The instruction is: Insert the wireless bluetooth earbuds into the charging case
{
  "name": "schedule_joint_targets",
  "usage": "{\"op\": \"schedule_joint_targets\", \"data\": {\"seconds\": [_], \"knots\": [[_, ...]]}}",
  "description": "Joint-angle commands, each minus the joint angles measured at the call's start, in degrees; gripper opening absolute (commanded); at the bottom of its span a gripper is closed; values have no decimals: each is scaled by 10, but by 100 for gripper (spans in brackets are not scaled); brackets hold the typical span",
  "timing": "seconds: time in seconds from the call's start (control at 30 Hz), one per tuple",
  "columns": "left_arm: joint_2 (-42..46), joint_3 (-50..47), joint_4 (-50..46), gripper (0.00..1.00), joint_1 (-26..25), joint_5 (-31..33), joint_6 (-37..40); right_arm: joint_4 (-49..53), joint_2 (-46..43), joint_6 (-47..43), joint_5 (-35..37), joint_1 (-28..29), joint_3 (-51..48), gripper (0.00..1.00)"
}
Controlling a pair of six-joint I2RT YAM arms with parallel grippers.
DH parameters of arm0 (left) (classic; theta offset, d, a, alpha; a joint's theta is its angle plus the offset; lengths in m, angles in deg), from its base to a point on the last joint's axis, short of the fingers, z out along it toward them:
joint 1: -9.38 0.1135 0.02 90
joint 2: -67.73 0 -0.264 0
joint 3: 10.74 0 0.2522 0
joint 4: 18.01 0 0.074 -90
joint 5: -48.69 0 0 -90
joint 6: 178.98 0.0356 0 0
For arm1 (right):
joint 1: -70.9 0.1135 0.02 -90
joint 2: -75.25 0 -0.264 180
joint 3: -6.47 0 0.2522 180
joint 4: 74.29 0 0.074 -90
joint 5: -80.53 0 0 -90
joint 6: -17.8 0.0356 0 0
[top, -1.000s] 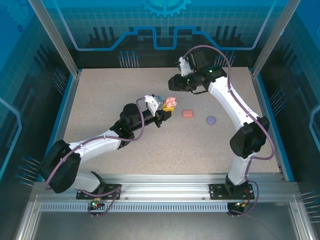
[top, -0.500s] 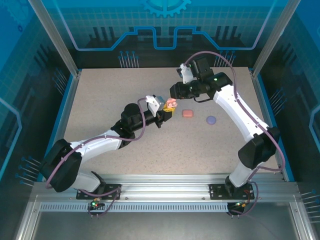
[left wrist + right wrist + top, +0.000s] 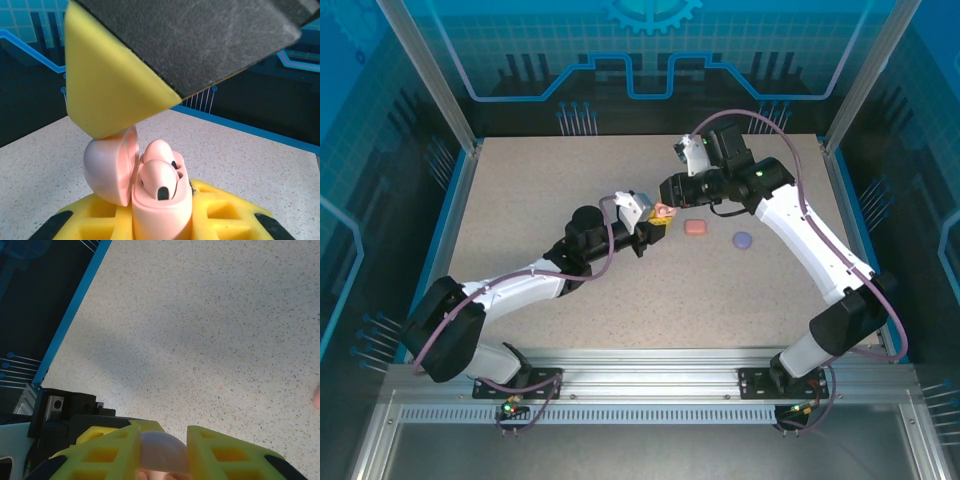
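My left gripper (image 3: 655, 222) (image 3: 162, 222) is shut on the body of a pale pink charging case (image 3: 662, 212) (image 3: 162, 212), held upright above the table. The case's lid (image 3: 107, 170) is swung open to the left. Two pinkish-beige earbuds (image 3: 157, 182) sit in the case's wells, heads up. My right gripper (image 3: 667, 192) (image 3: 162, 452) comes down from above, and the rounded lid (image 3: 162, 450) fills the gap between its two yellow fingers (image 3: 110, 455), touching both. One of those fingers (image 3: 110, 85) hangs over the lid in the left wrist view.
A coral case (image 3: 695, 228) and a purple case (image 3: 743, 240) lie shut on the speckled table (image 3: 560, 180) just right of the grippers. A blue rim (image 3: 75, 315) and metal posts border the table.
The right gripper has moved a little toward the front, to the held case. Its jaws have narrowed onto the lid. The left arm has barely moved.
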Motion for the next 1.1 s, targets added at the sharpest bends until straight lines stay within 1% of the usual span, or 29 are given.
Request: {"op": "schedule_joint_targets", "data": {"seconds": [0.0, 0.17, 0.33, 0.57, 0.83, 1.07], "knots": [[4, 17, 20, 0, 0, 4, 4, 4, -12, 7, 5, -1, 16, 31], [6, 16, 18, 0, 0, -2, 2, 6, 16, 15, 19, -12, 65, 34], [6, 17, 18, 0, -1, -6, -1, 23, 73, 13, 22, -23, 113, 34], [6, 22, 18, 0, -2, -4, 1, 29, 125, 6, 12, -22, 125, 32], [1, 26, 15, 0, -2, 7, 8, 32, 116, -5, 5, -7, 97, 31], [-4, 33, 11, 0, -2, 23, 6, 29, 76, -10, -2, 9, 50, 30]]}}
